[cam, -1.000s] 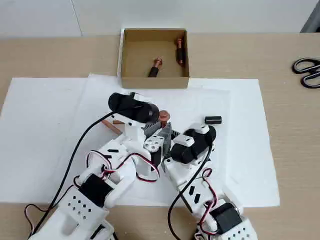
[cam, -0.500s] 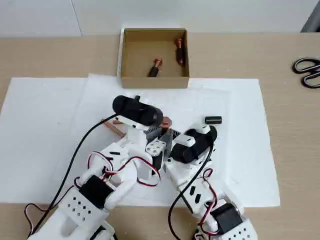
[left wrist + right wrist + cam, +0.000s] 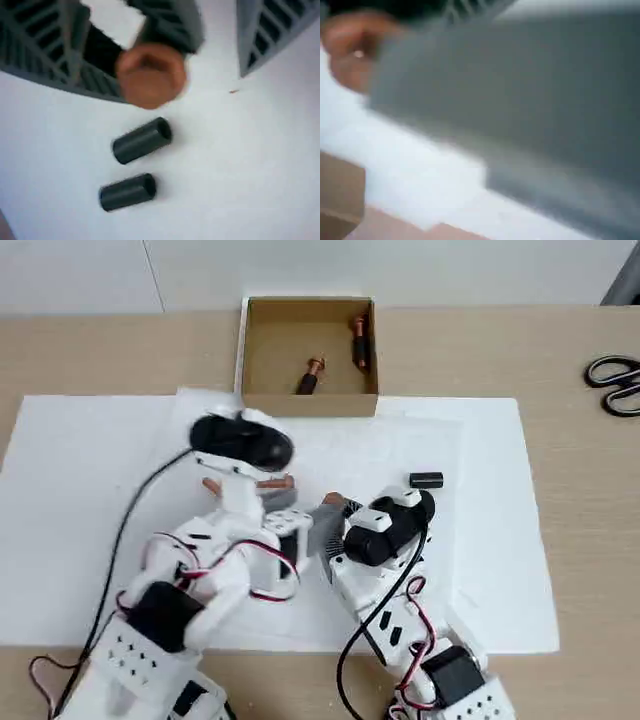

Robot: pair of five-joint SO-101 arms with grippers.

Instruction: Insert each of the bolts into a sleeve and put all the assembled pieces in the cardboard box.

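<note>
Starting at the left, the left gripper is standing wide open over the white paper, with a bare bolt poking out from under its arm. A loose sleeve and a second sleeve are lying side by side on the paper near it. Between its spread fingers a copper bolt head is hanging above the paper, seemingly seated in a dark sleeve. Moving right, the right gripper is sitting at that same piece; whether it is gripping it I cannot tell. That is where the risk is lying: if the piece is only lightly held, it could be dropping, rolling on the smooth paper and letting the bolt slide out. The two arms are also crowding each other, so a swing toward the cardboard box, already holding two assembled pieces, could be clipping the neighbour. Further right, one of the two loose sleeves is lying near the right arm and could get knocked away
</note>
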